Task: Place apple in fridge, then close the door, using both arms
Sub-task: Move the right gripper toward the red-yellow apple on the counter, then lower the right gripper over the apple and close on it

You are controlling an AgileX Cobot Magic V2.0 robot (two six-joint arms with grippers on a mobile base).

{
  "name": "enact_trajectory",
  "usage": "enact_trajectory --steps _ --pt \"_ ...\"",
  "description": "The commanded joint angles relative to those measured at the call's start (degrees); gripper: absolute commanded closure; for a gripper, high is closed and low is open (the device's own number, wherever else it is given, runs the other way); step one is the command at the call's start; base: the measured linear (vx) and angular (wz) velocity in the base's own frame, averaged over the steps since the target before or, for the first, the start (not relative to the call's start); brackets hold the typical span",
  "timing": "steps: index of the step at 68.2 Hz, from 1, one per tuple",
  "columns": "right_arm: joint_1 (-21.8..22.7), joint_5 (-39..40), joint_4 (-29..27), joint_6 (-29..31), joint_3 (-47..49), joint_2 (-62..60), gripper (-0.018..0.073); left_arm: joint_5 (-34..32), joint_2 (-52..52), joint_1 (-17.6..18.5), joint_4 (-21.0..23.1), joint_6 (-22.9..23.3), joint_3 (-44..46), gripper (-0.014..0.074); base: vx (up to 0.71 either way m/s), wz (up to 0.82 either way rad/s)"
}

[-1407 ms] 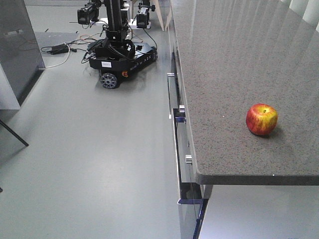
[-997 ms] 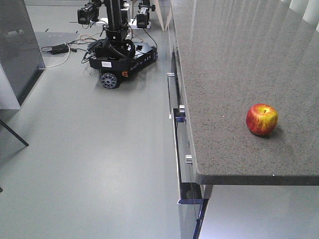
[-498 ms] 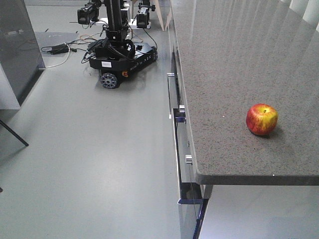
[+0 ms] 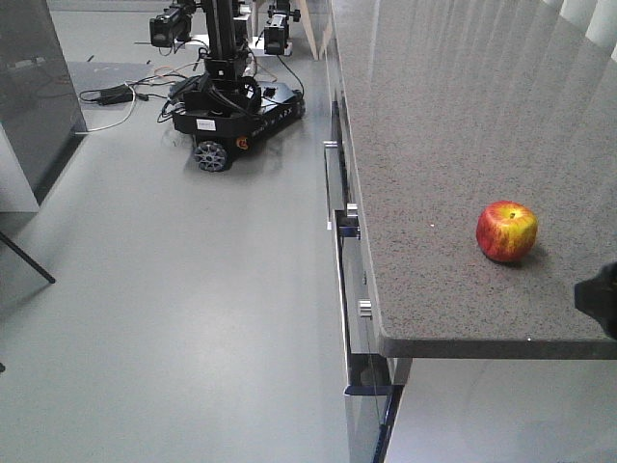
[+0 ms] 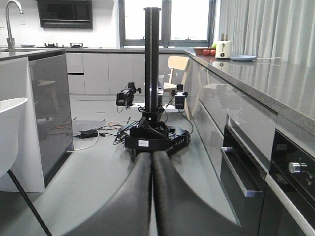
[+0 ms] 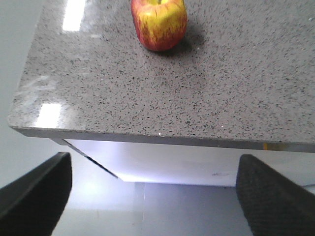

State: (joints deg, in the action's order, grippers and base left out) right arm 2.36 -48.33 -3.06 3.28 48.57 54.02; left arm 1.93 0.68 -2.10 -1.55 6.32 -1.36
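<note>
The apple [image 4: 506,231] is round and glossy, red streaked over yellow, with a short stem sunk in a dimple at its top. It rests on the surface [image 4: 434,116], a long slab of grey speckled stone. The slab is polished enough to carry pale window glare and has a softly rounded front edge. The apple sits near that front edge, toward the right.

The right pincer [image 6: 152,164] is spread wide with nothing between its two black fingers. One of its pads [image 6: 275,196] shows a fine grainy texture. It hangs above and in front of the slab's edge, apart from the apple beyond it.

The left pincer [image 5: 151,162] has two smooth matte black fingers pressed flat together along a thin seam, and they grip nothing. It points along the smooth grey floor [image 4: 193,289] toward a black wheeled base [image 5: 155,140] carrying a tall square mast.

Slim chrome bar handles [image 4: 330,183] run along the glossy drawer fronts under the slab. A small white label [image 5: 142,142] sits on the base, but its print is too small to read.
</note>
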Motion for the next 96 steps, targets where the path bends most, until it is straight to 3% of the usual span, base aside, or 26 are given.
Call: enact_trajectory --steps 1,32,70,96 --pt "0.3 2.7 -0.3 0.6 4.2 4.5 -0.0109 -4.4 0.8 0.2 0.0 0.5 -1.7 0.0602 0.0 0.0" --pt "0.3 1.5 -0.1 1.7 20.4 26.0 -0.0076 -4.4 0.8 0.2 0.0 0.5 -1.7 0.0602 0.0 0.0" --pt "0.3 -0.9 -2.0 16.7 35.6 46.3 -0.0071 -4.4 0.8 0.2 0.0 0.5 -1.7 0.0602 0.0 0.0" --pt "0.3 2.4 -3.8 21.9 39.4 53.4 -0.0053 -4.4 0.8 0.2 0.0 0.5 -1.7 0.0602 0.0 0.0"
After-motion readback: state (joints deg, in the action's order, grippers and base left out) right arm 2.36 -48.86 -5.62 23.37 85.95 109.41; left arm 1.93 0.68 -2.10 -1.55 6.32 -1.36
